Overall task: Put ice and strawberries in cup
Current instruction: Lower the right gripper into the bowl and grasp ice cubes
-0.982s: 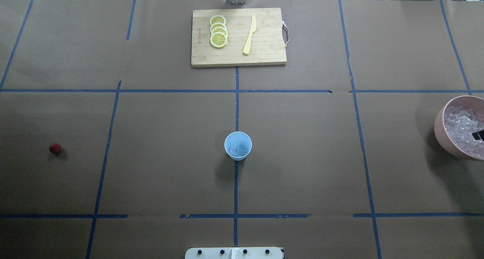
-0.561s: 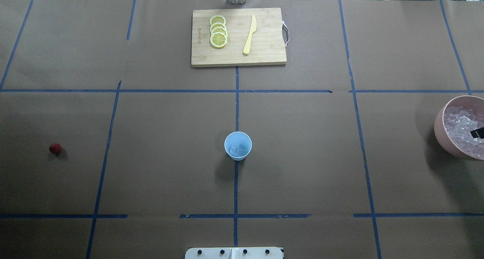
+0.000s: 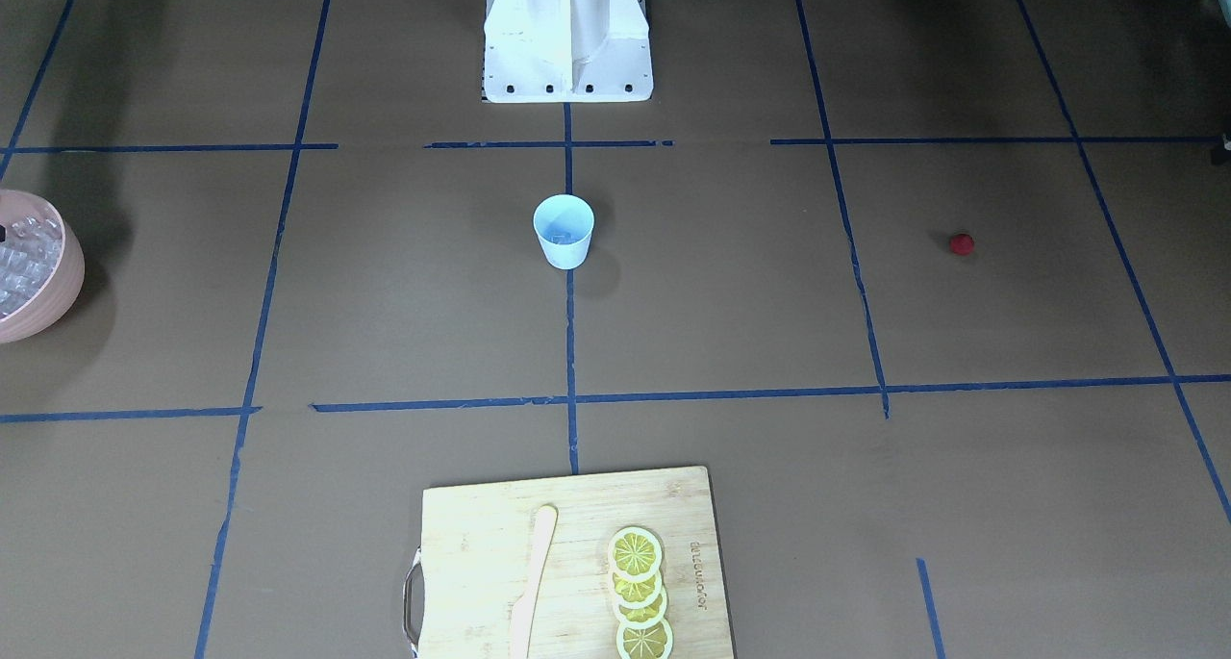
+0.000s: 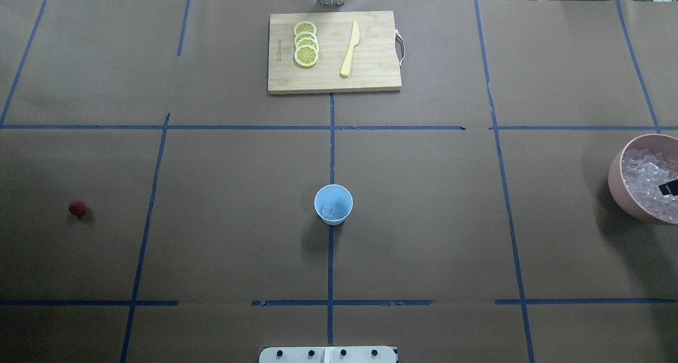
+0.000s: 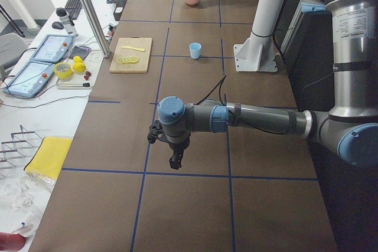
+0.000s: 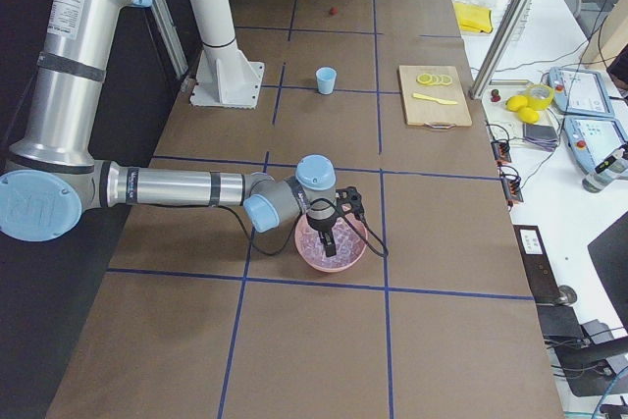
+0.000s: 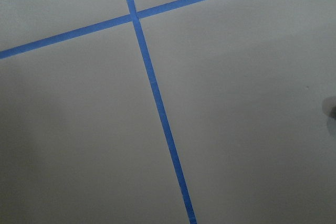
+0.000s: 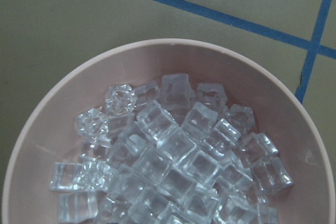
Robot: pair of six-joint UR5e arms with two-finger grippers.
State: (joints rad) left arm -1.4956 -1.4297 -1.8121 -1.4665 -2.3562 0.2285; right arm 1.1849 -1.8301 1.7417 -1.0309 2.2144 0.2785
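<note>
Dozens of clear ice cubes (image 8: 173,166) lie heaped in the pink bowl (image 8: 50,106) at the right end of the table (image 4: 424,220). What looks like one more cube sits at the bottom of the cup (image 4: 333,204), which stands upright in the middle of the table, well apart from the bowl. The right gripper (image 6: 330,240) hangs just over the heap. Only a dark sliver of it shows from overhead, and I cannot tell whether its fingers are wide, narrow or holding a cube. The cubes look hard, light and glossy, so they will likely be slippery and will shift against each other when touched. A cube lying on top of the pile with two free flat sides is probably the best one to take, pinched squarely across those faces and not on a corner, or it may squirt out. The strawberry (image 4: 77,208) lies alone on the left part of the table, far from the cup. It is tiny, round and probably soft and quick to roll, so it wants a gentle pinch across its widest part from straight above. The left gripper (image 5: 175,162) hangs over bare table with nothing under its camera, and I cannot tell how it is set.
</note>
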